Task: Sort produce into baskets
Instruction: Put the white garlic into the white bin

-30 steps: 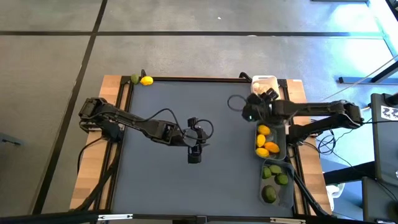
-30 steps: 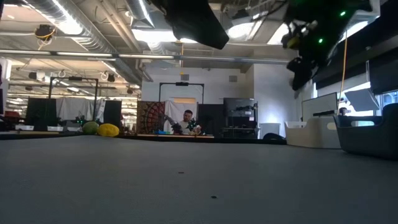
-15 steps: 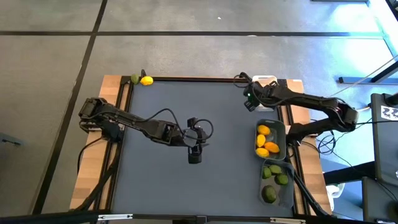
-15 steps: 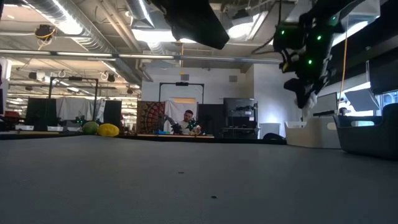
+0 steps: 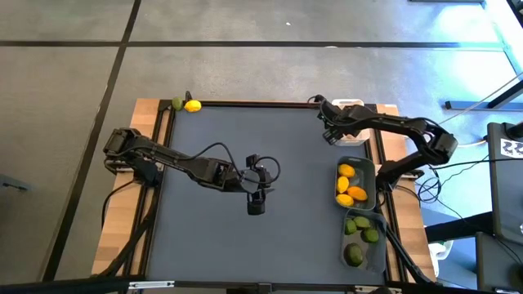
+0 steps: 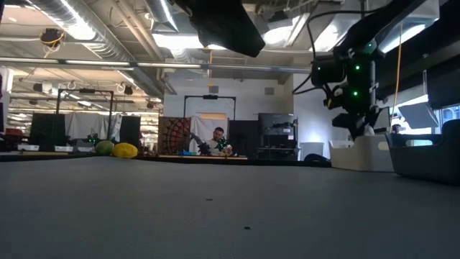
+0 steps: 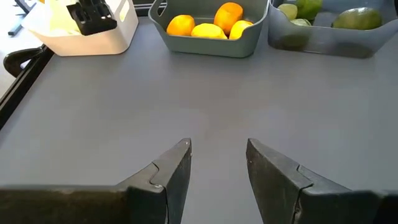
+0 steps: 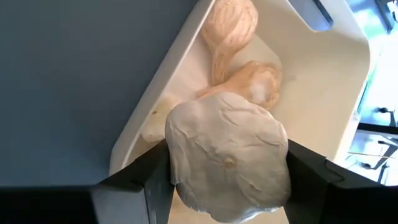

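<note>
My right gripper is shut on a pale garlic bulb at the white basket, at the table's far right. At least three more bulbs lie in that basket. In the high view the gripper is at the basket's left side. My left gripper is open and empty above the middle of the mat. A lime and a lemon lie at the mat's far left corner. My right gripper pinches the garlic bulb between its two fingers, one finger on each of two opposite sides. The fingers point down in the low view. The bulb is being lowered into the white basket.
A grey-green basket with lemons and a translucent grey basket with limes stand along the right edge, nearer than the white one. The wide dark mat lies between the arms. A person shows far back in the room.
My right gripper has gone from beside the lemon basket toward the table's far edge and down, to the white basket, carrying the garlic bulb and turning as it went. The left arm has kept still.
</note>
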### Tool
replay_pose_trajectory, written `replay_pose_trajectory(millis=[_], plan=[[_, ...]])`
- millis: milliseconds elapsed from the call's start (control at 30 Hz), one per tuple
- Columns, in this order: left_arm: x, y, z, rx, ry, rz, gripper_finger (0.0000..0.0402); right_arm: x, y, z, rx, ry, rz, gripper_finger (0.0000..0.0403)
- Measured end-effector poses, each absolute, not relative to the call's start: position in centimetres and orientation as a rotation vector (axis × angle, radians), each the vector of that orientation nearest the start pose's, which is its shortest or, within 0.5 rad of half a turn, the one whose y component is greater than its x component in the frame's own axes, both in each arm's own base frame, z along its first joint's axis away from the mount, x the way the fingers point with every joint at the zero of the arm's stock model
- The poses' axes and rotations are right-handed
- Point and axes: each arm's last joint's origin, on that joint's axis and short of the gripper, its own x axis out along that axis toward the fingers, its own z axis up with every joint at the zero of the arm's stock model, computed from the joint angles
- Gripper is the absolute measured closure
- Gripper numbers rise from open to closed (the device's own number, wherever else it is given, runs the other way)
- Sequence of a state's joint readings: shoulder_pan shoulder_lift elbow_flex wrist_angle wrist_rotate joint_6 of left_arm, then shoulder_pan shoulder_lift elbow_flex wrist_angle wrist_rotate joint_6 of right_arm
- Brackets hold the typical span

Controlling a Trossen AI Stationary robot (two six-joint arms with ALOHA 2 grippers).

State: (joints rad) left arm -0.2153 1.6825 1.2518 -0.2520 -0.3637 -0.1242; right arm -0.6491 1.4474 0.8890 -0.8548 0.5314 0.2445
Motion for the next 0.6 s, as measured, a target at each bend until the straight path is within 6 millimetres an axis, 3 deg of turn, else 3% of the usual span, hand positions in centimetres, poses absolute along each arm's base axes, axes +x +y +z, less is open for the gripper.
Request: replay_pose_trajectory(millis=[200,600], plan=[[36.4,-6.9,25.8,0.076,0.644,0.182,0.0251,18.7,-16.1,18.7,0.240,1.392,-1.146,0.0175],[36.4,-6.9,25.8,0.076,0.644,0.182,0.0251,18.5,-16.0,18.7,0.191,1.439,-1.127,0.0065]])
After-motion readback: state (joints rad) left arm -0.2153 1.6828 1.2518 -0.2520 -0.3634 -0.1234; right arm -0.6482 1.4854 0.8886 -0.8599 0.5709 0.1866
